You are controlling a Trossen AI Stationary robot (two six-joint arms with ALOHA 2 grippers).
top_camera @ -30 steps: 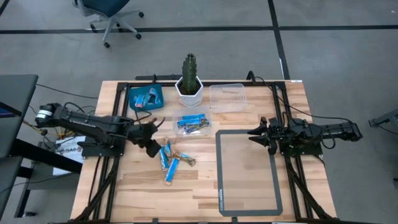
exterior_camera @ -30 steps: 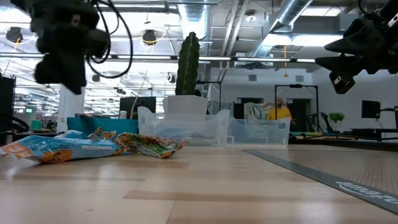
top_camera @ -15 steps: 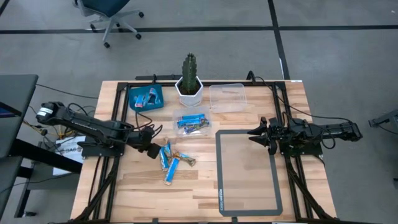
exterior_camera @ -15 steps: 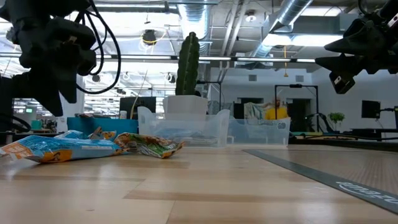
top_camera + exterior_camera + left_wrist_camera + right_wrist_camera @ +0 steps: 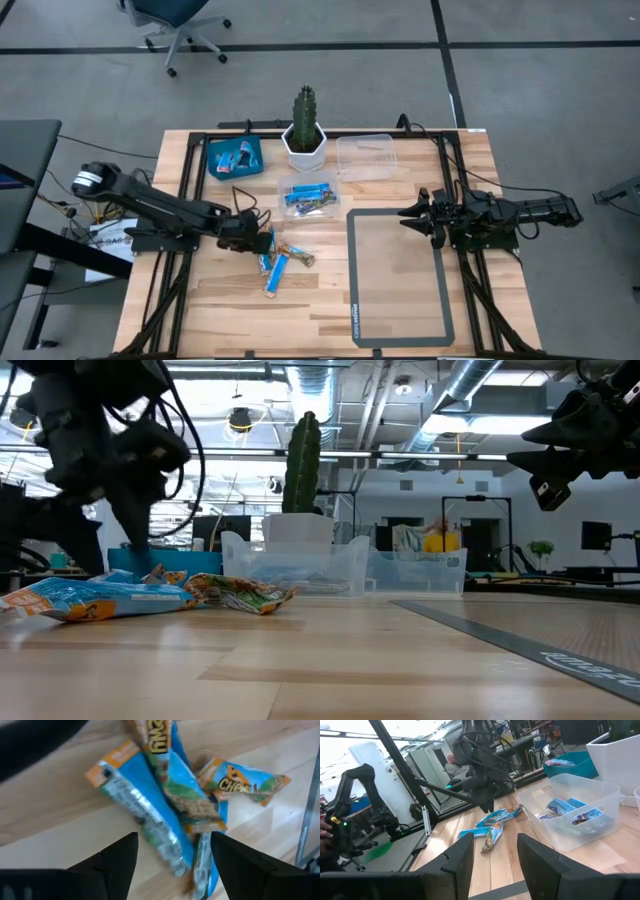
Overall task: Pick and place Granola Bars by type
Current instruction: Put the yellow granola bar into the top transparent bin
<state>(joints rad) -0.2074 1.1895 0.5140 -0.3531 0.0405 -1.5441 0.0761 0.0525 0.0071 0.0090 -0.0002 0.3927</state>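
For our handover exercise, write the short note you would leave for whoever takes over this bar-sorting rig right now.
Left gripper: open, down at the loose bars on the bare table, holding nothing.
Right gripper: holds nothing, waiting above the grey mat.
Done: a few bars lie in the blue tray and several blue ones in the clear tub in front of the cactus pot.
The second clear tub looks nearly empty.
Left: sort the loose pile, blue ones and a brown-gold one.

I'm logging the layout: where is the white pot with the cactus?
In the high view, the white pot with the cactus stands at the table's far edge, between the blue square tray on its left and the clear plastic container on its right.
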